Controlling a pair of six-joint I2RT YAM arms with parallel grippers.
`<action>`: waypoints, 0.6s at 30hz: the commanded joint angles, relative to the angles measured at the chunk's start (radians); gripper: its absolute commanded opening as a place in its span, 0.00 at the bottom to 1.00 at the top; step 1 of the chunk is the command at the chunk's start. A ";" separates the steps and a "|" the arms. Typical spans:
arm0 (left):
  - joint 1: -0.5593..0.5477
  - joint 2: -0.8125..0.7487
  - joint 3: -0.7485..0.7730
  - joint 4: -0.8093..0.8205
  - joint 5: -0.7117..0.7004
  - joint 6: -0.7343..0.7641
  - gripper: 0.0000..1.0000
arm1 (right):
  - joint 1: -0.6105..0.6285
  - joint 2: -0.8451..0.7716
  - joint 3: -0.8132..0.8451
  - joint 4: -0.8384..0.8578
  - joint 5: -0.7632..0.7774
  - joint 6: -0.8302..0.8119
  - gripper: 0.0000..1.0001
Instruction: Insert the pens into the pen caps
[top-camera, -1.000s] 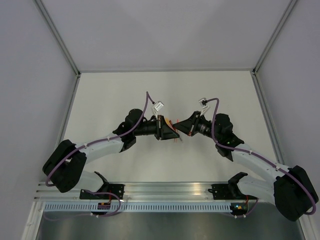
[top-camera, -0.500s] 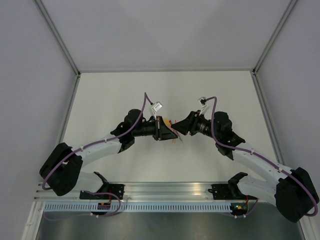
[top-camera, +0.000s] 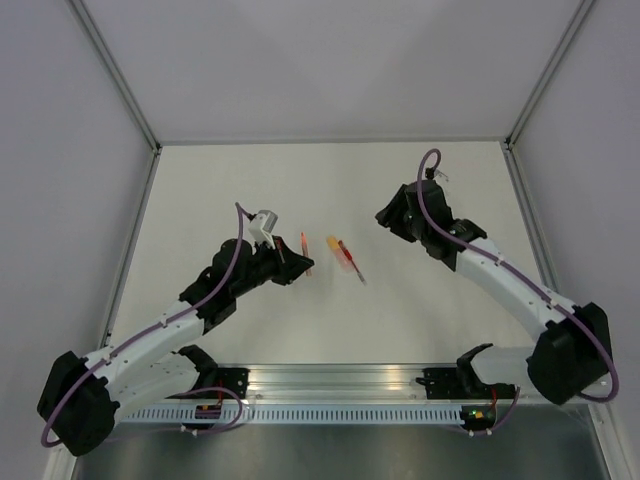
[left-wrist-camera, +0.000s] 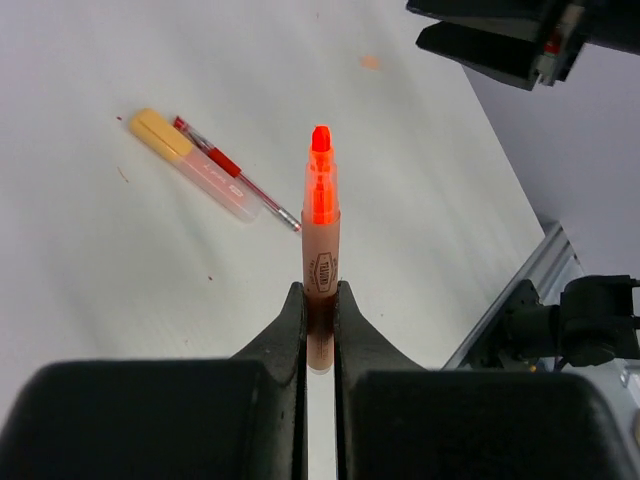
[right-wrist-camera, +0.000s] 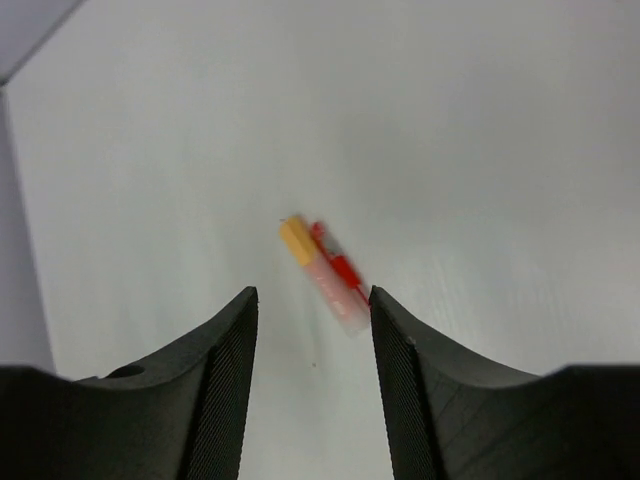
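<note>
The left hand (left-wrist-camera: 318, 295) has pulled away from the right hand (right-wrist-camera: 313, 300) — it squeezes the orange pen (left-wrist-camera: 321, 225), tip bare; the right hangs loose, empty; the red pen (left-wrist-camera: 232, 172) lies bare in the middle of the tabletop (top-camera: 400, 330) — no cap on yet, I think.

Robot lab cell, white table (top-camera: 250, 180), grey walls (top-camera: 60, 150), alu rail (top-camera: 340, 378)

Your two arms (top-camera: 150, 335) are white with black joints, purple cables (top-camera: 238, 228) tied along them and matte black fingers (right-wrist-camera: 225, 370).
</note>
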 joint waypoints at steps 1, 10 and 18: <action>0.005 -0.095 -0.035 0.017 -0.088 0.100 0.02 | -0.048 0.133 0.189 -0.345 0.258 0.225 0.53; 0.005 -0.150 -0.041 0.002 -0.143 0.119 0.02 | -0.273 0.382 0.364 -0.626 0.300 0.540 0.43; 0.006 -0.152 -0.026 -0.018 -0.140 0.123 0.02 | -0.417 0.500 0.386 -0.635 0.274 0.554 0.38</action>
